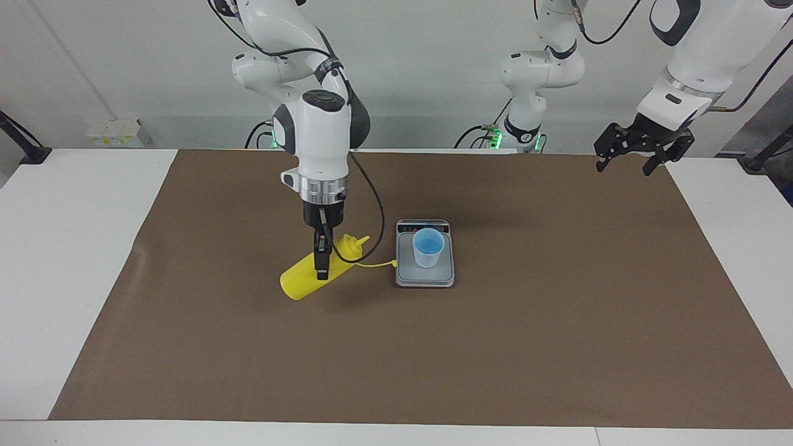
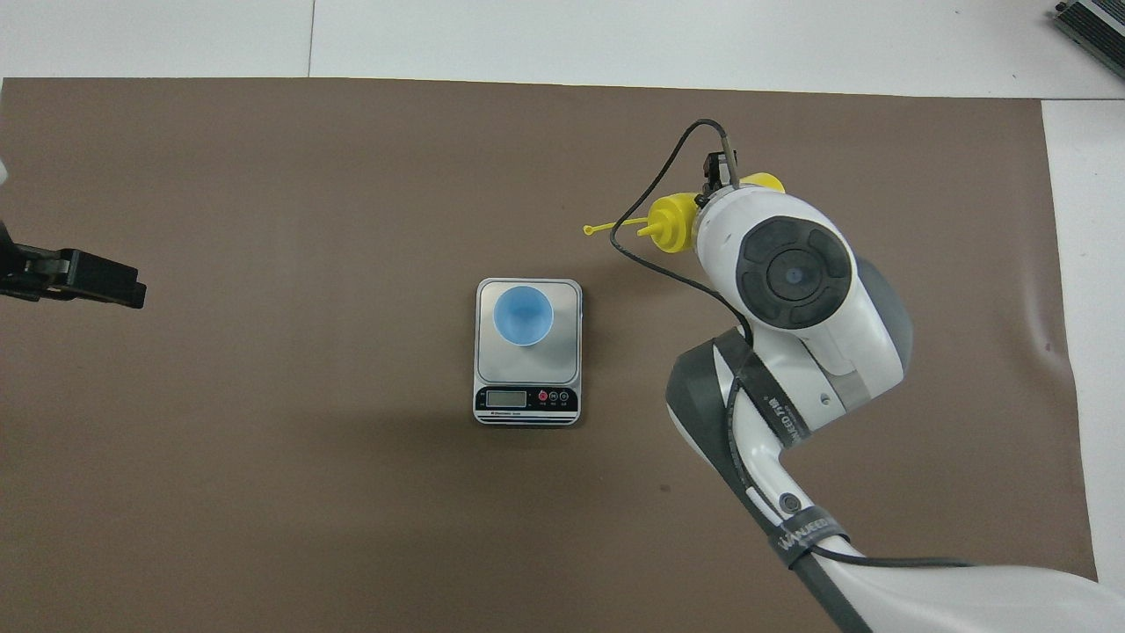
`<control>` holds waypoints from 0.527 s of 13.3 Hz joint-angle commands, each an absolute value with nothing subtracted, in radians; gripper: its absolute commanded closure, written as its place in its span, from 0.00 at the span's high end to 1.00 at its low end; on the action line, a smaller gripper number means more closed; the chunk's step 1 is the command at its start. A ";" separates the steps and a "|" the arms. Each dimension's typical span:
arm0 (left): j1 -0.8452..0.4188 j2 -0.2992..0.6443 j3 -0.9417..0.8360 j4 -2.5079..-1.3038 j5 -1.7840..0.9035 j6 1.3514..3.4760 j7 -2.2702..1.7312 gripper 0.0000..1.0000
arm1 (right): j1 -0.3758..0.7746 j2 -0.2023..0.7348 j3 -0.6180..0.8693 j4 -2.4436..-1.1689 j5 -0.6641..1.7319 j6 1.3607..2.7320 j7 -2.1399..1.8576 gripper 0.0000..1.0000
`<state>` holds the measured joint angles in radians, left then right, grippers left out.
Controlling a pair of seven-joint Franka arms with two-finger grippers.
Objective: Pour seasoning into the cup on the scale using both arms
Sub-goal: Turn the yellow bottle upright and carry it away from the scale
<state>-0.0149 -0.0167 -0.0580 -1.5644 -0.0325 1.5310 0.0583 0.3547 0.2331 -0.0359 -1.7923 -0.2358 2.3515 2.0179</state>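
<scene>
The yellow seasoning bottle [image 1: 303, 277] [image 2: 668, 221] hangs tilted over the mat, beside the scale toward the right arm's end. Its nozzle points up toward the scale and its base hangs well above the mat. Its small cap [image 1: 392, 263] dangles on its tether. My right gripper [image 1: 321, 265] comes down at a slant and is shut on the bottle's body; in the overhead view the wrist hides it. The pale-blue cup [image 1: 428, 247] [image 2: 523, 315] stands upright on the silver scale [image 1: 425, 280] [image 2: 569, 356]. My left gripper [image 1: 623, 168] [image 2: 97, 283] waits open and raised over the mat's edge at the left arm's end.
A brown mat [image 1: 557, 322] covers most of the white table [image 1: 74, 248]. A small white box [image 1: 114, 132] sits by the wall at the right arm's end. A grey device [image 2: 1090, 26] shows at the overhead view's corner.
</scene>
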 commanded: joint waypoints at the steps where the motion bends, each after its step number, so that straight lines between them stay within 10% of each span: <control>1: -0.008 -0.021 -0.063 -1.575 -0.048 1.545 0.074 1.00 | 0.282 0.212 -0.025 -1.807 -0.062 2.309 1.886 0.00; 7: -0.008 -0.018 -0.071 -1.568 0.003 1.542 0.092 1.00 | 0.105 0.210 -0.025 -1.809 0.337 2.197 1.573 0.00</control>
